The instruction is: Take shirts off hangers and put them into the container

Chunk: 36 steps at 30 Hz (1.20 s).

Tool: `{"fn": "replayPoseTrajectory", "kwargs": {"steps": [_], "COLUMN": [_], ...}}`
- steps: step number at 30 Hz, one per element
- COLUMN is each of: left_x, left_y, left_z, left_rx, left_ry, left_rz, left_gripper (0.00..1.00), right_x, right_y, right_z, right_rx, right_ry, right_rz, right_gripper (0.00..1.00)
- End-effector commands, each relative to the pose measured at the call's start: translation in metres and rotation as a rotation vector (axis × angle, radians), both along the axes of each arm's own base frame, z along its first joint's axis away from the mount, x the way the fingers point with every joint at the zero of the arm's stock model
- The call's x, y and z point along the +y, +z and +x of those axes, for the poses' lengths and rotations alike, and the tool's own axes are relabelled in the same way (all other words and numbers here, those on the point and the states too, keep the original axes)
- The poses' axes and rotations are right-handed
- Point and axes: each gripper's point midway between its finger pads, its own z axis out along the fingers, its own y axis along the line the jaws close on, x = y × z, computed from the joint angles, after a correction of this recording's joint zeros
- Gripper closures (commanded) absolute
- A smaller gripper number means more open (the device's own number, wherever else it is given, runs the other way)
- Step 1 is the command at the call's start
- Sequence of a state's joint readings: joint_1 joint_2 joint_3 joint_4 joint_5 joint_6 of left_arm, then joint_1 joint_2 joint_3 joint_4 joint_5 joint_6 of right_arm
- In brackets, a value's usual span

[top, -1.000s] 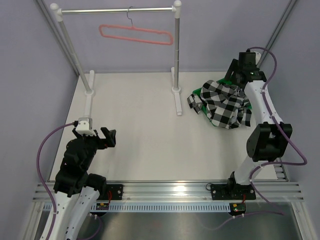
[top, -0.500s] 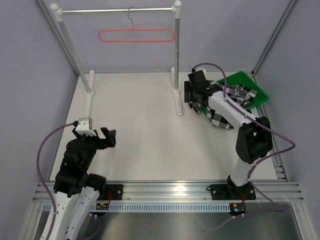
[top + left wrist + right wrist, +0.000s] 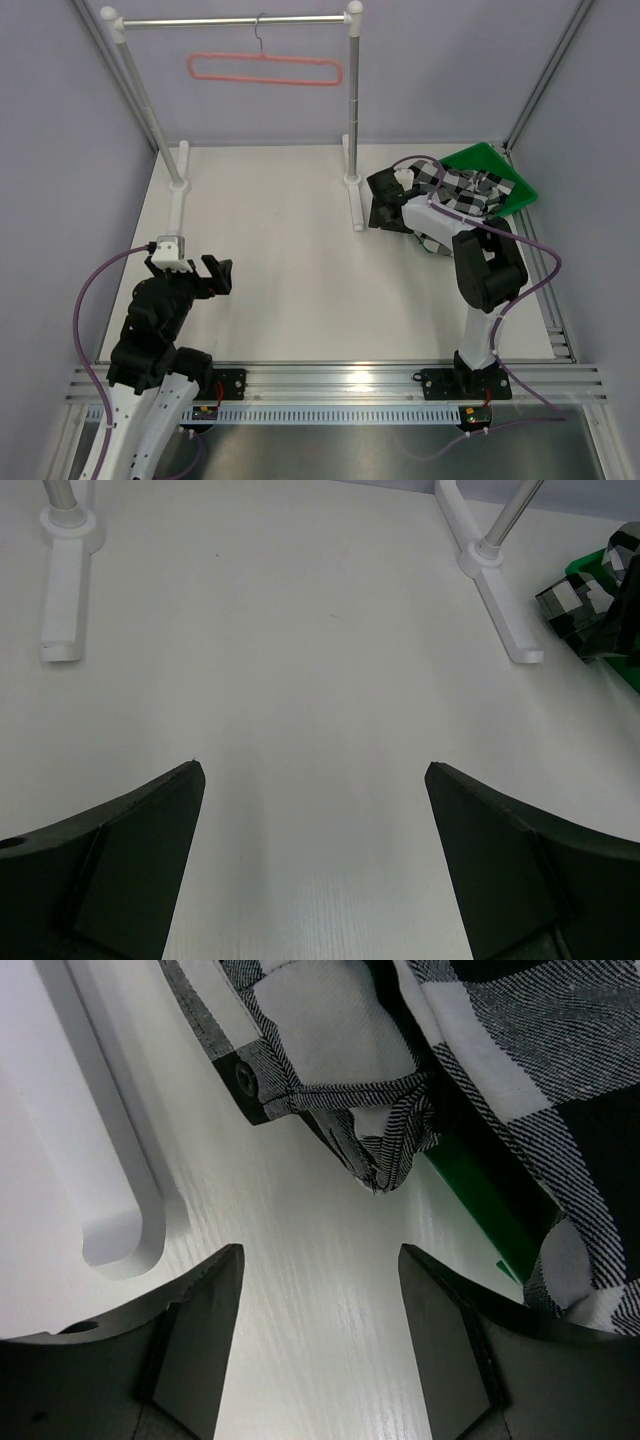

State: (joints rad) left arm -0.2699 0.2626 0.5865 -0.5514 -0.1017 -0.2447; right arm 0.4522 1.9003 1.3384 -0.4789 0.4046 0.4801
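The shirt (image 3: 468, 188) is off the hanger (image 3: 265, 69), which hangs bare on the rail (image 3: 235, 20). It lies mostly in the tray (image 3: 478, 155), but a sleeve end (image 3: 300, 1070) spills over the tray's rim onto the table (image 3: 280, 230), on the side facing the rail. My right tool (image 3: 320, 1255) sits low on that side of the tray, just short of the sleeve end, jaws partly apart with nothing between them. My left tool (image 3: 315, 770) is well away from the tray, spread wide and empty. I judge the job nearly done: what is left is tucking the loose cloth inside the rim.
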Motion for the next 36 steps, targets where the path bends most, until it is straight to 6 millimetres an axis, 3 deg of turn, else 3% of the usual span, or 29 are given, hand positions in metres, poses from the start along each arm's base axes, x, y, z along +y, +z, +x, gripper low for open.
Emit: {"fn": "replayPoseTrajectory", "kwargs": {"steps": [1, 8, 25, 32, 36], "left_x": [-0.004, -0.004, -0.003, -0.003, -0.003], "left_y": [0.010, 0.009, 0.008, 0.008, 0.008], "left_z": [0.002, 0.002, 0.002, 0.002, 0.002], "left_rx": [-0.039, -0.035, -0.032, -0.031, -0.031], "left_ry": [-0.010, -0.010, -0.009, -0.009, -0.009], "left_rz": [-0.027, -0.024, -0.022, -0.021, -0.021], "left_gripper": [0.01, 0.01, 0.01, 0.01, 0.01], "right_x": [-0.002, -0.006, -0.019, -0.022, -0.024], "right_y": [0.003, -0.006, -0.001, -0.001, -0.001], "right_z": [0.019, 0.030, 0.051, 0.052, 0.054], "right_rx": [-0.107, -0.133, -0.177, -0.182, -0.187], "right_ry": [-0.103, -0.139, -0.186, -0.186, -0.187], "right_rz": [0.009, -0.023, -0.061, -0.058, -0.064], "right_gripper": [0.29, 0.29, 0.32, 0.41, 0.52]}}
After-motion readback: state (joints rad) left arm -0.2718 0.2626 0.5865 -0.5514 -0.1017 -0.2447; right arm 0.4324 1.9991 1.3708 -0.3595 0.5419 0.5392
